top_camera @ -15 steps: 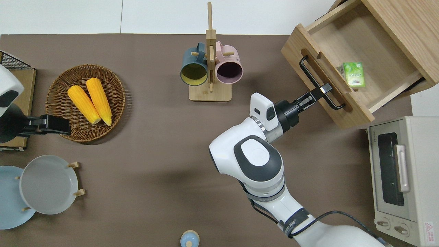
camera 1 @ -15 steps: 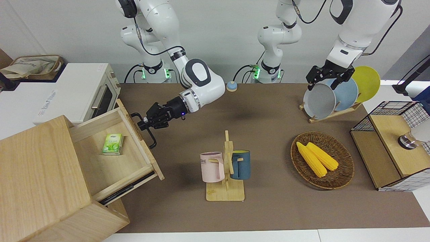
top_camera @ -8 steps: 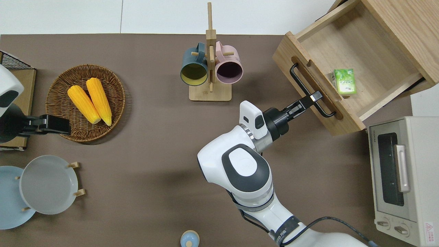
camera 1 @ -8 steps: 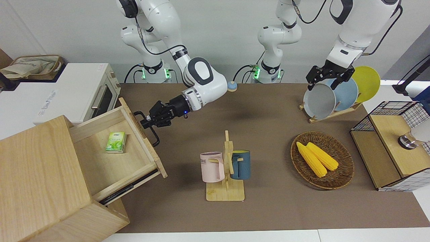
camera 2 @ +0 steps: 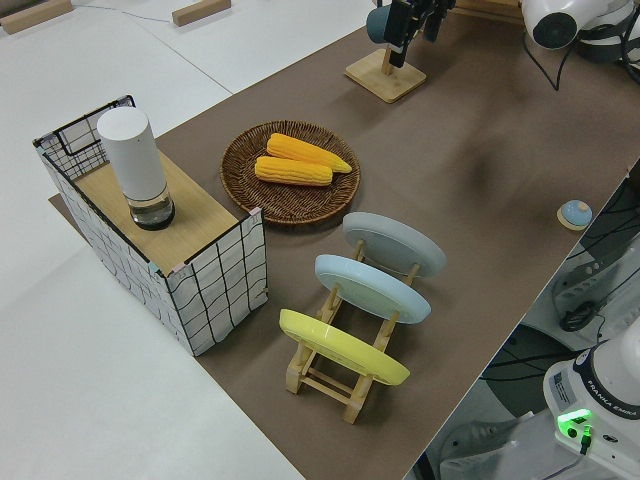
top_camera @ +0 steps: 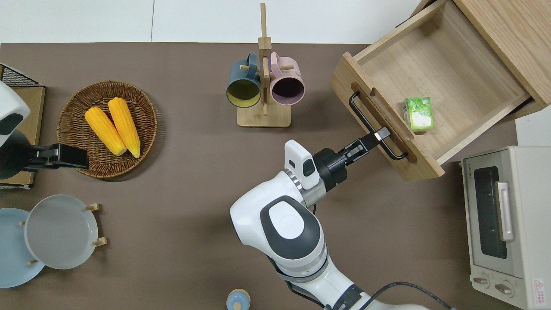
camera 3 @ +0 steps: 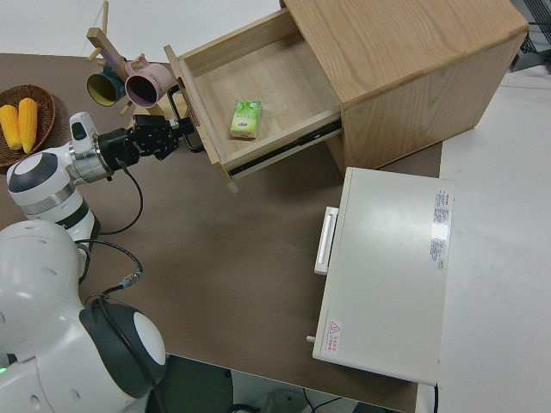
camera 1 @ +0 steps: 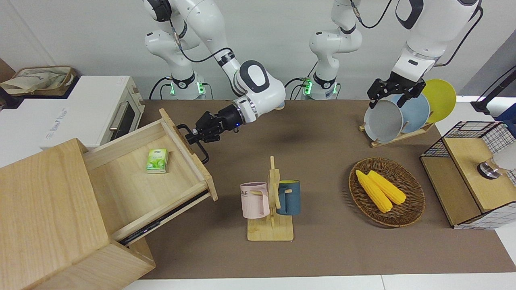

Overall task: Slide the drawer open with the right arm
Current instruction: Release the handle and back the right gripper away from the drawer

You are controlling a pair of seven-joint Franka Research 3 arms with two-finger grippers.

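Note:
The pale-wood drawer (camera 1: 161,193) stands pulled far out of the large box cabinet (camera 1: 44,209). It also shows in the overhead view (top_camera: 456,82) and the right side view (camera 3: 275,82). My right gripper (camera 1: 191,136) is shut on the black bar handle (camera 1: 200,151) on the drawer's front, toward the handle's end nearer the robots, as the overhead view (top_camera: 381,134) shows. A small green packet (top_camera: 419,113) lies inside the drawer. My left arm is parked, its gripper (camera 1: 393,90) up in the air.
A white toaster oven (top_camera: 503,224) stands beside the cabinet, nearer the robots. A mug stand (camera 1: 272,201) with a pink and a blue mug is close to the drawer's front corner. A corn basket (camera 1: 387,191), a plate rack (camera 1: 399,117) and a wire-grid box (camera 1: 471,173) are toward the left arm's end.
The right gripper has drawn back toward the table's middle with the handle in it. The drawer has slid further out, and the green packet has ridden along inside it.

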